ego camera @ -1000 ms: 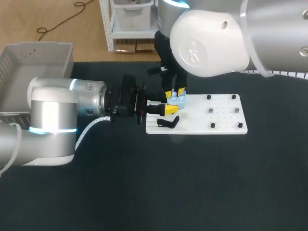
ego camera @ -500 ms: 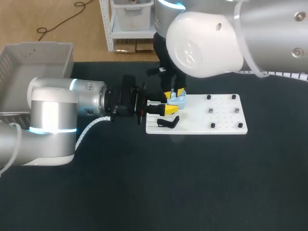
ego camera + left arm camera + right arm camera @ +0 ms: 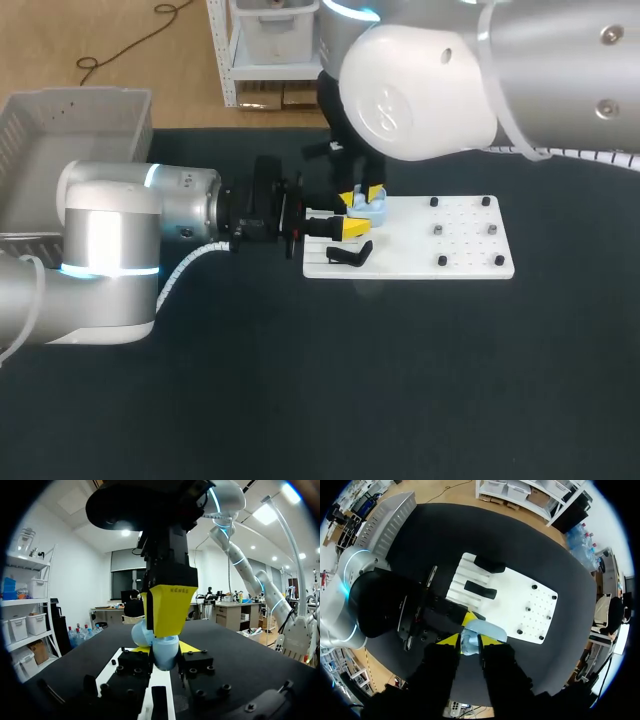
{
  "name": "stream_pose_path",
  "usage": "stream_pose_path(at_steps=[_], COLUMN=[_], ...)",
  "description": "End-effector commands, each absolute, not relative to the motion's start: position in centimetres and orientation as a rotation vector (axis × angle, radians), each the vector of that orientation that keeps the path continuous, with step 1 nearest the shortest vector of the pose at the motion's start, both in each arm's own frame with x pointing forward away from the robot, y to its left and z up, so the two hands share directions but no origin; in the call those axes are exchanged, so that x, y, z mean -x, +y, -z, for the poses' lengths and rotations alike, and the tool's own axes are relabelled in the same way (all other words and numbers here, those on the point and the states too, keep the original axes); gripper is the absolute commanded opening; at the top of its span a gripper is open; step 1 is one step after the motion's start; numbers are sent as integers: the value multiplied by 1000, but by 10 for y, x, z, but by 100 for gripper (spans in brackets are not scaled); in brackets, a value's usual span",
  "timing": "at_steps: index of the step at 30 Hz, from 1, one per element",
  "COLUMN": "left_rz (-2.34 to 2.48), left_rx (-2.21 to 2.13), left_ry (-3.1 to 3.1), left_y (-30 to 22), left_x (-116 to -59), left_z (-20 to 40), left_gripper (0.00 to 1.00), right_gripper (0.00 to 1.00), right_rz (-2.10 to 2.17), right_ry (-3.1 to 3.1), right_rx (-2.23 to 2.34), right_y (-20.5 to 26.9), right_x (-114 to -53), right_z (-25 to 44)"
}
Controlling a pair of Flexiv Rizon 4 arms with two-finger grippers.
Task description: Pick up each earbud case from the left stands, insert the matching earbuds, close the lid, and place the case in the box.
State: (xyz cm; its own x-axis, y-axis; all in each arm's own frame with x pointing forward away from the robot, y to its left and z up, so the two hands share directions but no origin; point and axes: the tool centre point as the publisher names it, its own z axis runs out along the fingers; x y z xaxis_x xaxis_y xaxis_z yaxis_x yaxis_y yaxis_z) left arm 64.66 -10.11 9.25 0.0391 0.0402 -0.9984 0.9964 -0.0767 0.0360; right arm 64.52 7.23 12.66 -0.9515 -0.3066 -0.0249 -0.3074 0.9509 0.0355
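Head view: the right gripper's tips are in the open blue case (image 3: pixel 374 209) at the left part of the white board (image 3: pixel 460 250). The left gripper (image 3: pixel 342 228) holds the case. Left wrist view: the blue case (image 3: pixel 164 652) is directly ahead, held between the left gripper's own yellow fingers. Right wrist view: the blue case (image 3: pixel 479 630) has both yellow tips reaching into it, above the white board (image 3: pixel 520 605).

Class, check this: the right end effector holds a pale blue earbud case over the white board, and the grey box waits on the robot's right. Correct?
No. The grey box waits on the robot's left, as the head view shows. The left end effector, not the right, holds the pale blue earbud case over the white board.
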Motion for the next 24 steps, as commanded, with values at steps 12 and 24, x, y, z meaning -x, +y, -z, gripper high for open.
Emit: stream_pose_path(at_steps=[12, 24], left_rz=[1214, 1214], left_rx=[-1312, -1312], left_ry=[1176, 1176], left_y=[-102, -102], left_x=[-646, -646], left_z=[-93, -93], left_gripper=[0, 0], right_gripper=[100, 100], right_rz=[-144, -221], right_ry=[3017, 3010], right_rx=[325, -166], right_y=[59, 28], right_x=[-641, -690], right_z=[-166, -148])
